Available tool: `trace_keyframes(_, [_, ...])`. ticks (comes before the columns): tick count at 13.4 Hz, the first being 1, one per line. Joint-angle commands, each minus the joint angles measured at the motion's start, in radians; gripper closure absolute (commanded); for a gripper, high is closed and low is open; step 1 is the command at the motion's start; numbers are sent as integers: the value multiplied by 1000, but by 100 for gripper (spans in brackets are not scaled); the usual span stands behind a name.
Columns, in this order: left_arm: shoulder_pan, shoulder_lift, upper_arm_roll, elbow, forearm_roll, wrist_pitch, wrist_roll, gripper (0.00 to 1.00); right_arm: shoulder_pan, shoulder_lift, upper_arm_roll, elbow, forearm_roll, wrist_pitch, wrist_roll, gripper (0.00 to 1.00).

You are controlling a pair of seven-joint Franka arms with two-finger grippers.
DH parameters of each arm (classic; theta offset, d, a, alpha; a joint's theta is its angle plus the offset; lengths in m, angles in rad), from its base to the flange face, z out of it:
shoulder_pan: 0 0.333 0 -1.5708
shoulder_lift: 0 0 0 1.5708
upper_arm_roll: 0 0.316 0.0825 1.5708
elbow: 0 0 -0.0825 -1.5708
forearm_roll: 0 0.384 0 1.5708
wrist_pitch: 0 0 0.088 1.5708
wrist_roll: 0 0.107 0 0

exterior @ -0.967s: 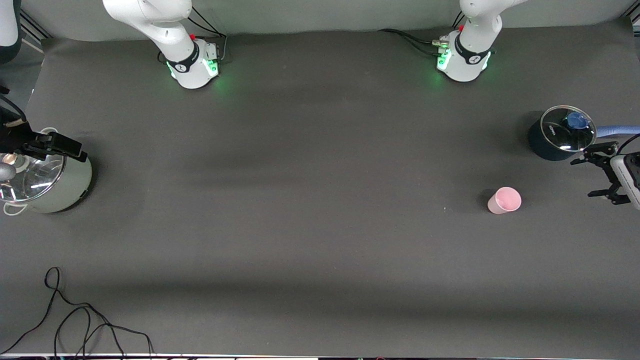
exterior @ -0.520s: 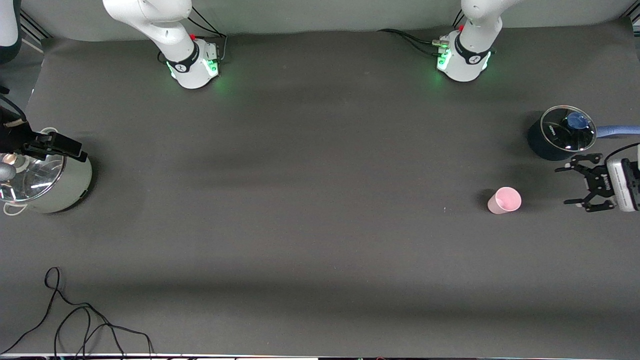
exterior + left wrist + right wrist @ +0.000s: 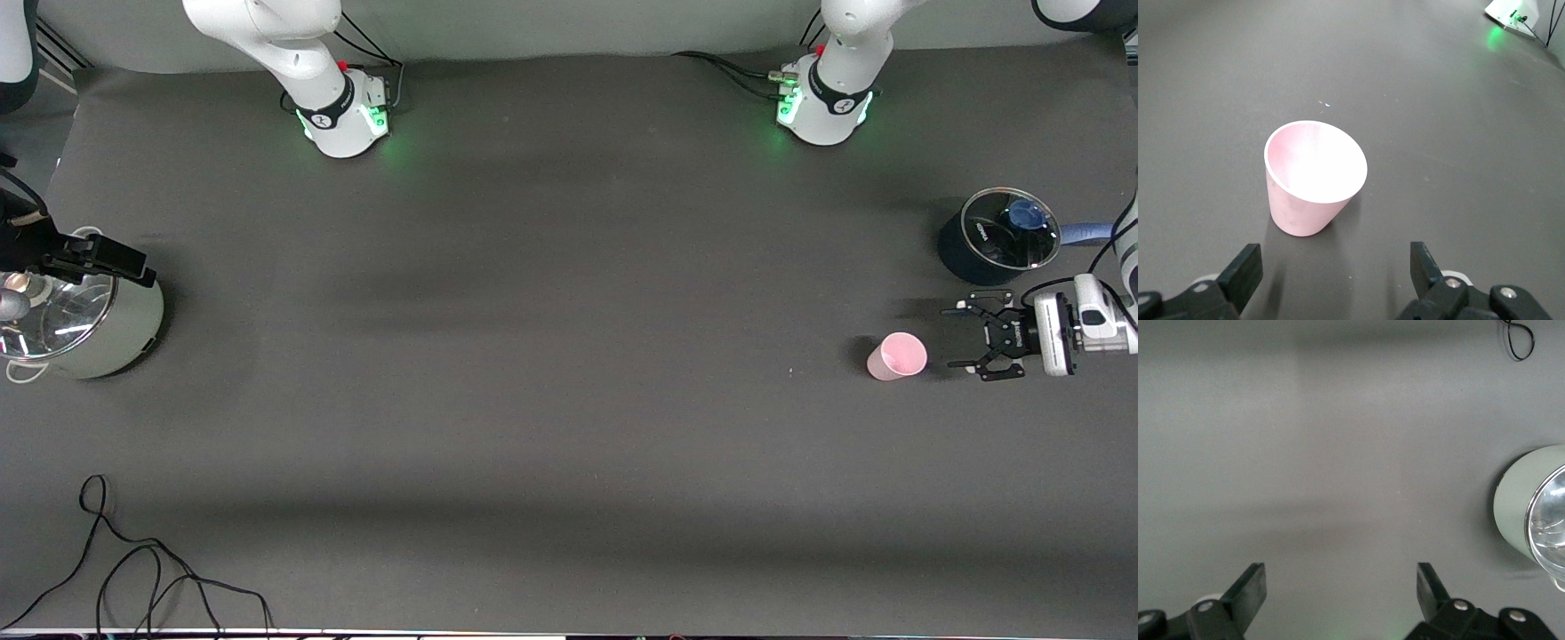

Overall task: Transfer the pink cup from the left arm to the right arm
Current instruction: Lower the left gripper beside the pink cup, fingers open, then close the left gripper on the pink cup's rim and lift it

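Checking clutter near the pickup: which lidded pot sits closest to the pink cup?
The dark blue saucepan with the glass lid, at the left arm's end, just farther from the front camera than the pink cup. The pale green pot sits at the right arm's end.

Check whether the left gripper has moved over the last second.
Yes. The left gripper, jaws open, has come in from the table's edge toward the pink cup, and now sits nearer the front camera than the dark blue saucepan. The cup stayed put.

One pink cup [image 3: 897, 356], two pots [image 3: 997, 236] [image 3: 84, 324], one cable [image 3: 133, 569].

Left arm low, right arm high, jaws wide apart.
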Motion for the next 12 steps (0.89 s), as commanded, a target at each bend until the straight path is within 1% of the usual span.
trace_keyframes(1, [7, 36, -9, -9, -75, 9, 161, 1, 6, -6, -7, 1, -2, -13, -12, 0])
trace_keyframes(5, [7, 81, -11, -5, -148, 7, 262, 1, 6, -4, -7, 1, -2, -13, -12, 0])
trace_keyframes(12, [6, 136, -16, 12, -201, 7, 285, 1, 6, -4, -7, 1, -2, -13, -12, 0])
